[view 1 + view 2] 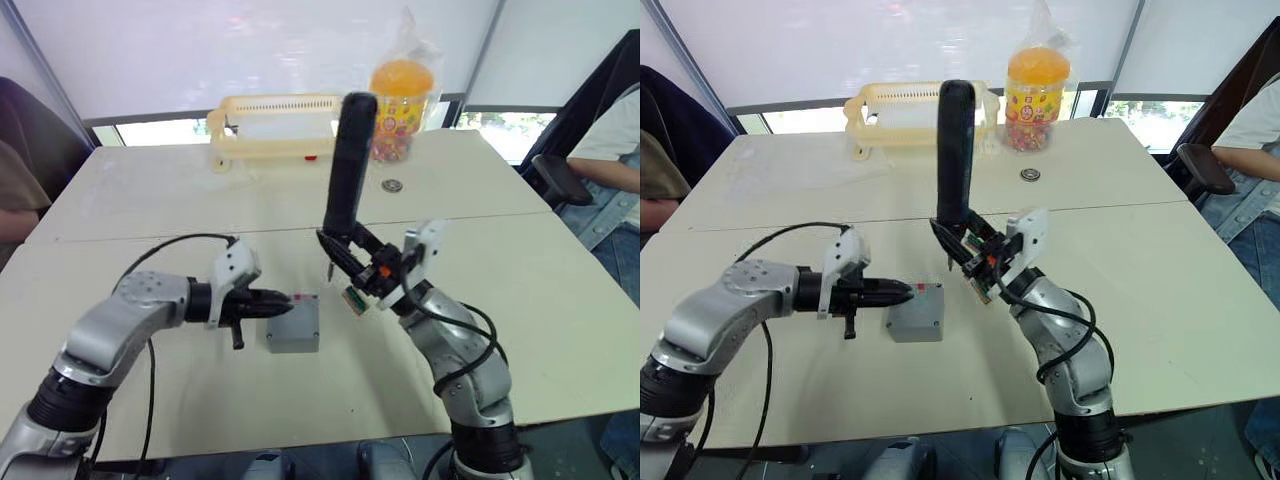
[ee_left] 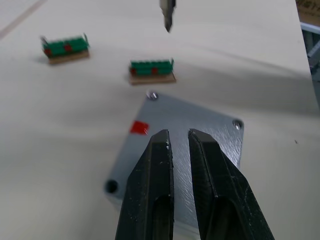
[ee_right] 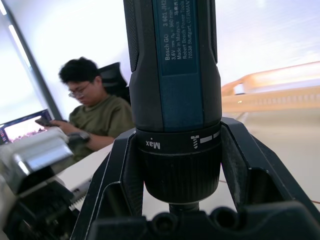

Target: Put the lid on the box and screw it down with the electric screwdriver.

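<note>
Left wrist view shows the left gripper [image 2: 179, 137], fingers nearly together, pinching nothing, moving above the lid [image 2: 200, 130] — smooth grey plastic, already seated on the box [image 1: 293, 325] near the table's [image 1: 560, 300] front. Right gripper [image 1: 352, 262] clamps the black cylindrical electric screwdriver [image 1: 345, 165] upright; its thin bit [image 2: 167, 15] could miss the small corner screw — slipping off and nudging the box.

Desk [image 1: 150, 200]: two pale tops pushed together
Window blind [image 1: 250, 40]: white, bright light behind
Chair [image 1: 560, 175]: black, at the right
Person [image 3: 95, 107]: sitting by the desk
</note>
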Robot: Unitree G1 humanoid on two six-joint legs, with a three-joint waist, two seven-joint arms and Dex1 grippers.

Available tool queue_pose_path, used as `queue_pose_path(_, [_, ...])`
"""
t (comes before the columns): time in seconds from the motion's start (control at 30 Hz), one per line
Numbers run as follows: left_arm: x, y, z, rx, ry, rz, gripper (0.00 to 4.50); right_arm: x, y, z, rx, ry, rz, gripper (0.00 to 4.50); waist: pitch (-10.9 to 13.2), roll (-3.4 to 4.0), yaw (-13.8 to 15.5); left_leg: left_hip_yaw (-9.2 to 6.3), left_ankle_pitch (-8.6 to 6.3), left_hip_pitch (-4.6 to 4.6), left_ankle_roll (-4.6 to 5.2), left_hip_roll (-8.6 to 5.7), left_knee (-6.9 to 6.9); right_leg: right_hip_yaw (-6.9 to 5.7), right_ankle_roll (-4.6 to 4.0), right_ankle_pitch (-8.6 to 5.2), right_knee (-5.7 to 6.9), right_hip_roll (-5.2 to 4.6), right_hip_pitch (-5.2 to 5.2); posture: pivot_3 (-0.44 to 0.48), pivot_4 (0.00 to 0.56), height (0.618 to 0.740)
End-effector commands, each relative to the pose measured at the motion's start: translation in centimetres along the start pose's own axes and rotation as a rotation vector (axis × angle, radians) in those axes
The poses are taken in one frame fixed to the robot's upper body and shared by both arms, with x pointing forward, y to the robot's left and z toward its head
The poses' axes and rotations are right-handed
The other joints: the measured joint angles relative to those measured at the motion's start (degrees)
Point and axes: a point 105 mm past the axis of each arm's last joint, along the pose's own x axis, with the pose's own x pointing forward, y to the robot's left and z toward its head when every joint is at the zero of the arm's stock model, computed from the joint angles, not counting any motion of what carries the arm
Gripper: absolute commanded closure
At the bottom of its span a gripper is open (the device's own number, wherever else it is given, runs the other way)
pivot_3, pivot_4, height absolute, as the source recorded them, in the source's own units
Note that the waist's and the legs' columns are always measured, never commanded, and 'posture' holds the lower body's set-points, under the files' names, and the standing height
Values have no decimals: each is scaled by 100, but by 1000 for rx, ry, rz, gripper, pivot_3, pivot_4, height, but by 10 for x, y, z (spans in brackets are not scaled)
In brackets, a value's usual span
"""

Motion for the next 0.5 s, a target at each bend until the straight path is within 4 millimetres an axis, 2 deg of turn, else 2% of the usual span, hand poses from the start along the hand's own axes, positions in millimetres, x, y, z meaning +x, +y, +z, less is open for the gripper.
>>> queue_pose_path(0.03, [-2, -2, 3, 61, 5, 1, 3940, 5, 15, 14, -24, -88, 59, 2783, 0, 0, 10, 0, 0, 0, 0, 0, 0, 0, 0, 0, 0, 0, 0, 0, 150, 740])
queue_pose_path(0.17, [0, -1, -8, 79, 51, -1, 3940, 7, 22, -6, -11, -52, 89, 2783, -1, -1, 15, 0, 0, 1, 0, -1, 0, -1, 0, 0, -1, 0, 3, 0, 150, 740])
queue_pose_path(0.3, [2, -3, -15, 96, 74, -17, 3940, 8, 18, -8, -18, -58, 77, 2783, -1, -1, 17, 0, 0, 1, 0, -1, 0, 0, 0, 0, -1, 0, 3, 0, 150, 740])
queue_pose_path(0.5, [3, -3, -14, 89, 65, -20, 3940, 8, 9, -6, -40, -76, 30, 2783, -1, -1, 15, -1, 0, 2, 0, -1, 0, -1, 0, 0, 0, 0, 4, 0, 150, 740])
